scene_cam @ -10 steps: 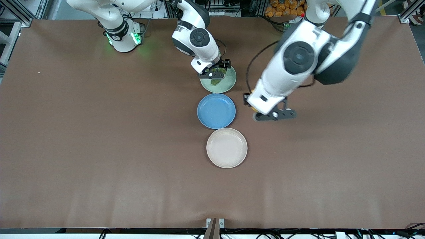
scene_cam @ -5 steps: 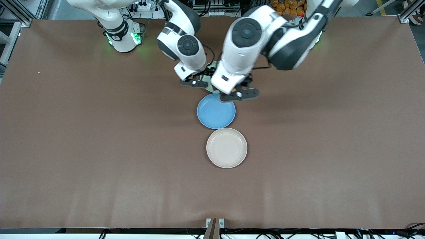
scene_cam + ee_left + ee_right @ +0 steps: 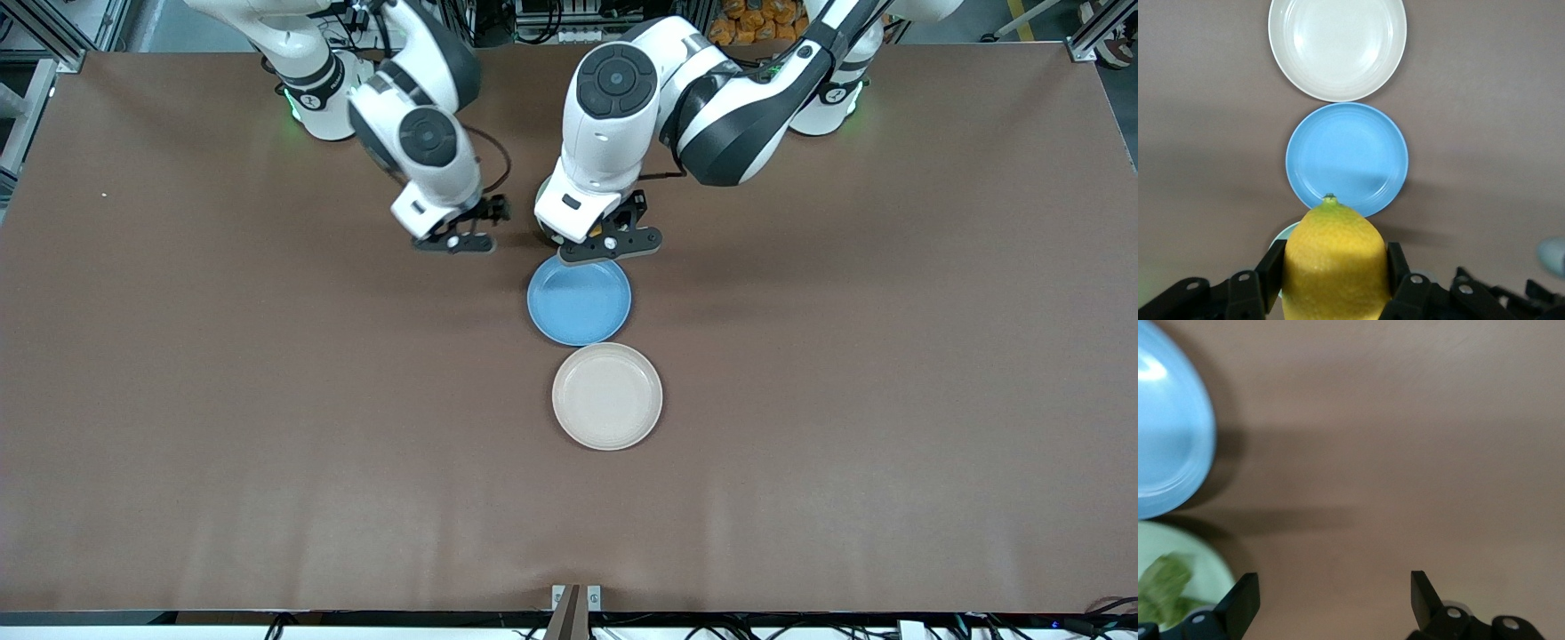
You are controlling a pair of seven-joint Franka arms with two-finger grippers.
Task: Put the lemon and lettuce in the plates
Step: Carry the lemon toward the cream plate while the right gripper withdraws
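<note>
My left gripper (image 3: 612, 243) is shut on the yellow lemon (image 3: 1331, 260) and holds it in the air over the mint green plate (image 3: 1281, 238), near that plate's edge beside the blue plate (image 3: 579, 297). The left hand hides most of the mint plate in the front view. The wrinkly green lettuce (image 3: 1161, 590) lies in the mint plate (image 3: 1205, 561). My right gripper (image 3: 460, 233) is open and empty over bare table beside the mint plate, toward the right arm's end. The beige plate (image 3: 607, 396) lies empty, nearest the front camera.
The three plates lie in a row: mint, blue, then beige (image 3: 1337, 47) nearest the front camera. The blue plate (image 3: 1347, 160) holds nothing. Brown table surface (image 3: 267, 400) spreads wide on both sides of the row.
My right gripper has left the lettuce in the mint plate and moved off toward the right arm's end. My left gripper has carried the lemon from beside the plates to over the mint plate.
</note>
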